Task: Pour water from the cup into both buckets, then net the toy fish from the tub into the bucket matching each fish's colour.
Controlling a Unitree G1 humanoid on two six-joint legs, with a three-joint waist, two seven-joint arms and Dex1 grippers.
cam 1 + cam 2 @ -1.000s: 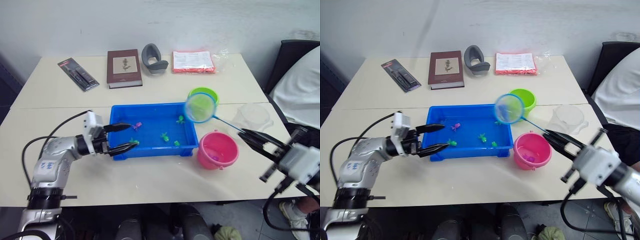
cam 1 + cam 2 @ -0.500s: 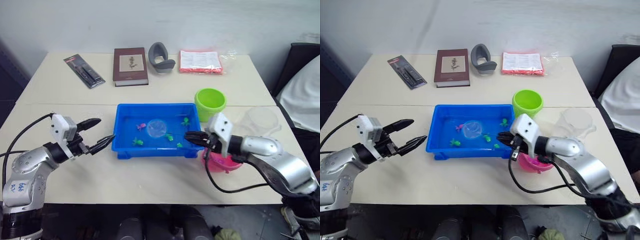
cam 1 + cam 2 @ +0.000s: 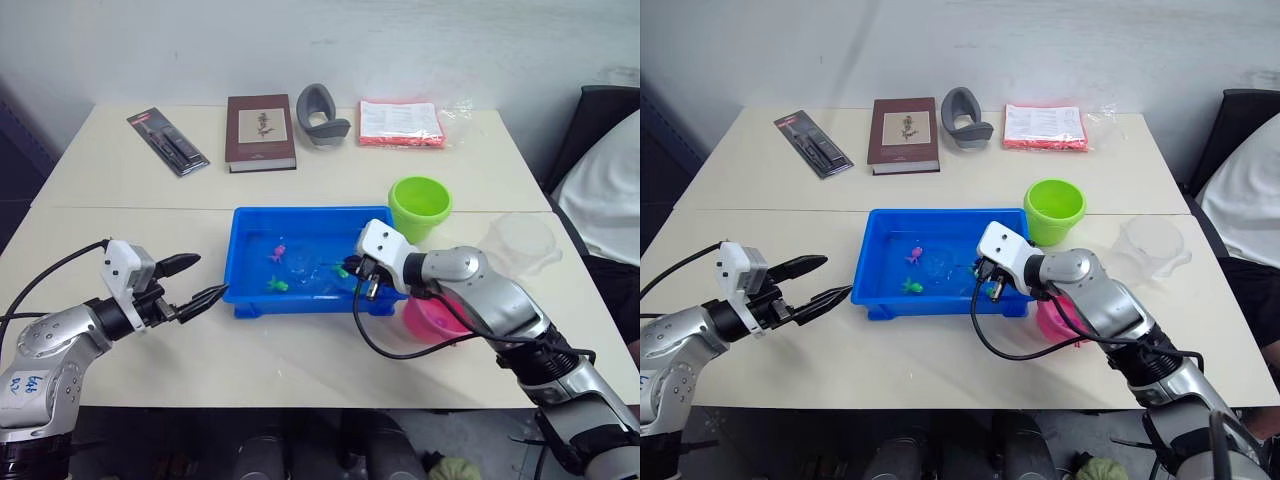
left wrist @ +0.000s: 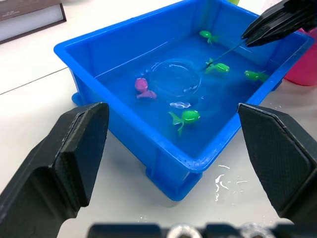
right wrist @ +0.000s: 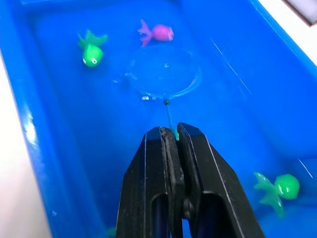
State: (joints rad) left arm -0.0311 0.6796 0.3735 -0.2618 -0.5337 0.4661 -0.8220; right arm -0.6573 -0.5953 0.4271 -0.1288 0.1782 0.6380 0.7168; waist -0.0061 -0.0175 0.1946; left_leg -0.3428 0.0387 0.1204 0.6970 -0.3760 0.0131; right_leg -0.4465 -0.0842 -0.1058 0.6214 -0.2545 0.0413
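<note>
R gripper (image 5: 171, 136) clamped on net (image 5: 163, 77) handle; hoop submerged mid blue tub (image 4: 89, 54), pink fish (image 5: 159, 33) just beside its rim. To do it well: slide hoop under pink fish, lift slow and level, then carry to pink bucket (image 3: 432, 318) beside tub. L gripper (image 3: 197, 280) fingers apart, idle, off tub's near corner.

Bright blue tub (image 3: 250, 297), pink fish (image 5: 159, 32), lime green bucket (image 3: 419, 207)

Cream bench (image 3: 300, 345) carries blue tub (image 3: 250, 295), green bucket (image 3: 419, 205), pink bucket (image 3: 432, 318), clear cup (image 3: 522, 240), book (image 3: 260, 132), red packet (image 3: 401, 123), grey holder (image 3: 320, 116), blister pack (image 3: 168, 142).
</note>
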